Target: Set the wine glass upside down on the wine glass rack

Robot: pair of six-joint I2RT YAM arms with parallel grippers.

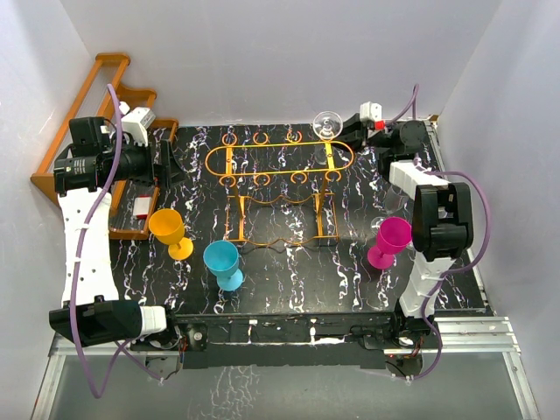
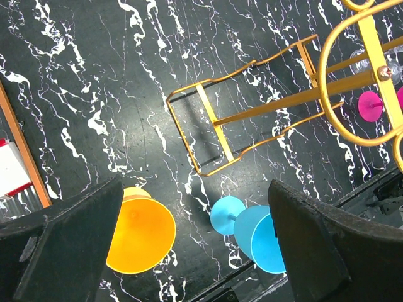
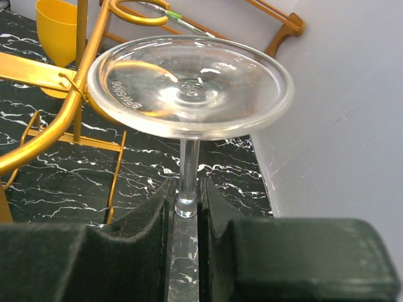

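Observation:
The clear wine glass (image 1: pixel 326 123) is upside down, its round foot (image 3: pixel 189 85) on top and its bowl hidden below the fingers. My right gripper (image 1: pixel 350 129) is shut on its stem (image 3: pixel 187 195). It holds the glass just behind the right part of the orange wire wine glass rack (image 1: pixel 280 157), next to the oval top rail (image 3: pixel 56 119). I cannot tell if glass and rail touch. My left gripper (image 1: pixel 166 162) is open and empty (image 2: pixel 196 195), high above the table at the left. The rack also shows in the left wrist view (image 2: pixel 352 82).
A yellow cup (image 1: pixel 166 226), a blue cup (image 1: pixel 223 261) and a magenta cup (image 1: pixel 391 238) stand upright in front of the rack. A stepped wooden shelf (image 1: pixel 105 96) leans at the far left. White walls close in the back and right sides.

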